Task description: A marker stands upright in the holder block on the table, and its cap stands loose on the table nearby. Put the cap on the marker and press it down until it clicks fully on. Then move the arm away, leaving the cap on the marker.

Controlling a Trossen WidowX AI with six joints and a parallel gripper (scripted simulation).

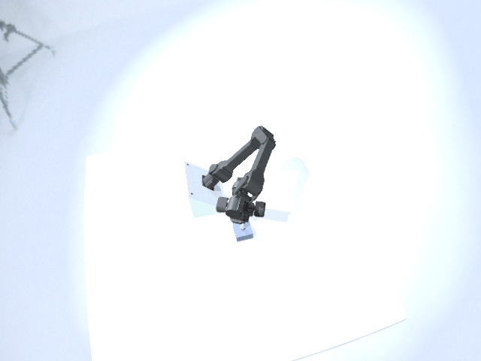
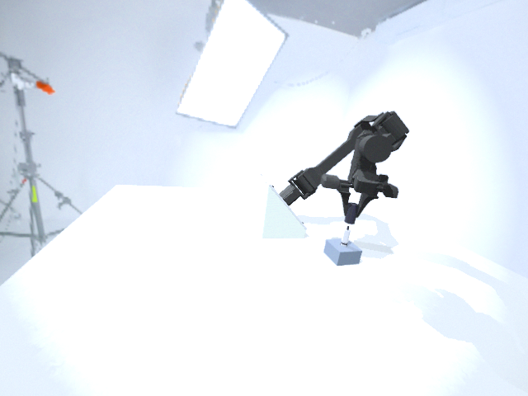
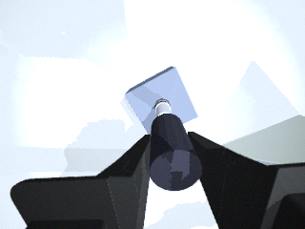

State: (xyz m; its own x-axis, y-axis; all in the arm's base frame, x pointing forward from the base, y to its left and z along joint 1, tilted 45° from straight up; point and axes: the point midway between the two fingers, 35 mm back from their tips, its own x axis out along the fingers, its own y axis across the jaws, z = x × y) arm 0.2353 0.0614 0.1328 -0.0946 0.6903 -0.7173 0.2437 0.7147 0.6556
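Observation:
My gripper [image 2: 352,213] [image 3: 169,138] is shut on the dark cap [image 2: 350,214] [image 3: 175,157], which hangs tilted slightly. The white marker [image 2: 345,236] [image 3: 163,109] stands upright in the blue-grey holder block [image 1: 243,234] [image 2: 348,256] [image 3: 178,91]. In the exterior view the dark marker tip shows just below the cap's lower end, with a small gap between them. In the wrist view the cap's far end overlaps the marker's upper part and hides its tip. In the top view the arm hides the cap, and a small part of the marker [image 1: 243,226] shows.
The arm's pale wedge-shaped base mount [image 1: 200,182] [image 2: 281,219] stands beside the holder block, on the left in the top and exterior views. The arm folds above it. A light panel [image 2: 234,63] and a tripod stand [image 2: 30,157] are in the background.

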